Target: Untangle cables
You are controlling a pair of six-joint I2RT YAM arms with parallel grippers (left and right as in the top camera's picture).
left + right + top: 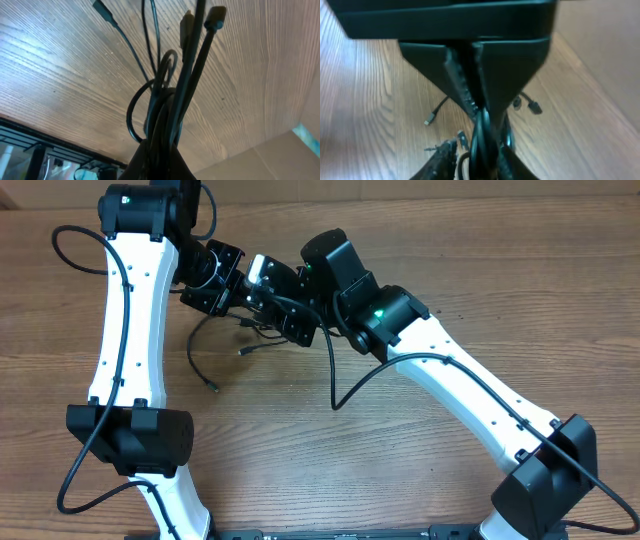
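The cables (247,326) are a bundle of thin black cords held above the wooden table between my two grippers at the far centre. My left gripper (222,280) is shut on the cables; in the left wrist view its fingers (160,160) pinch the bundle (162,100), and plug ends (215,17) stick out beyond. My right gripper (286,310) is closing on the cables from the other side; in the right wrist view the bundle (485,140) runs between its fingers (480,162) up into the left gripper's closed jaws (470,75). Loose ends (212,384) dangle above the table.
The right arm's own long cable loops along it. Small plug ends (430,119) hang in the air below the grippers. The table's dark front rail (50,150) and a beige surface (280,155) show in the left wrist view.
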